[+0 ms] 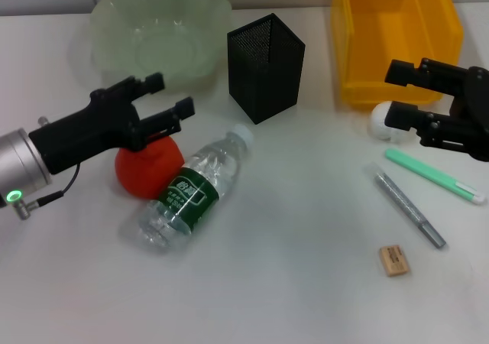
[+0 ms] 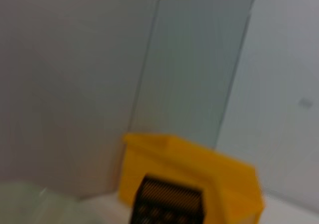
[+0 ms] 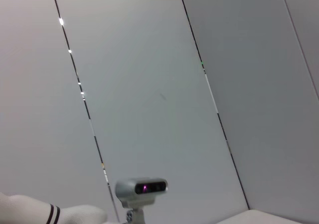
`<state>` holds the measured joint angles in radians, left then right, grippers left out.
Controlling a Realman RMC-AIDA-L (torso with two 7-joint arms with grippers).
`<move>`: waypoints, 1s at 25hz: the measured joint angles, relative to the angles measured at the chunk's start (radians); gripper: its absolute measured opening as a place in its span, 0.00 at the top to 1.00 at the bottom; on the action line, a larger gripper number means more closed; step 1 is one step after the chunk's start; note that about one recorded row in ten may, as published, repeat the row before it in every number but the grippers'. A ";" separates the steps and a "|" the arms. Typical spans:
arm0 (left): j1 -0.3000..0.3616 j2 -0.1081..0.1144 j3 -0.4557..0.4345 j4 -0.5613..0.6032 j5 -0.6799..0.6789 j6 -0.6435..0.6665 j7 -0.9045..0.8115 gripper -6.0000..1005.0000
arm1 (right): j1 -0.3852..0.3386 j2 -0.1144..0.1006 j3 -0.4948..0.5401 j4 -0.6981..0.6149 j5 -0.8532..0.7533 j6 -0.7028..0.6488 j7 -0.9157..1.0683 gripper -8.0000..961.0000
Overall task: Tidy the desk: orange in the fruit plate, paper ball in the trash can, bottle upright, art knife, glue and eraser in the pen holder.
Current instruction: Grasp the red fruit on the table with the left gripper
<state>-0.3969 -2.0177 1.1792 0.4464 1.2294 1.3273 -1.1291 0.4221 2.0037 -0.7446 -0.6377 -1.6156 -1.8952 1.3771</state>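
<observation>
- Over the orange, left claw hangs with its fingers apart, nothing between them; one finger reaches toward the fruit plate, the other sits above the orange's top edge.
- Orange lies on the worktop, touching the side of the bottle. Bottle lies flat, white cap pointing toward the pen holder, green label up.
- Fruit plate, pale green and translucent, stands at the far left behind the left claw; pen holder, black mesh, stands upright beside it.
- Right claw hovers at the front edge of the yellow trash can, fingers spread, gripping nothing. Paper ball sits on the worktop just beneath it, against the can's front wall.
- Near the right claw lie the glue, a mint-green stick, and the art knife, grey, side by side at a slant.
- Eraser lies nearest the robot, apart from the knife tip.
- Left wrist view shows the trash can, pen holder and edge of the fruit plate against a wall.
</observation>
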 joint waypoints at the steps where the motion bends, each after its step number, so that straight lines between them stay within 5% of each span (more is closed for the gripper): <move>1: 0.004 0.000 0.000 -0.003 0.007 -0.018 0.008 0.25 | -0.005 0.000 0.000 0.000 0.000 -0.006 0.002 0.24; 25: 0.049 -0.023 0.004 -0.006 0.090 -0.201 0.093 0.28 | -0.008 -0.008 0.030 -0.002 0.004 -0.015 0.006 0.24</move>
<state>-0.3479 -2.0404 1.1835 0.4404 1.3196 1.1267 -1.0366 0.4139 1.9961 -0.7148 -0.6397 -1.6114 -1.9100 1.3831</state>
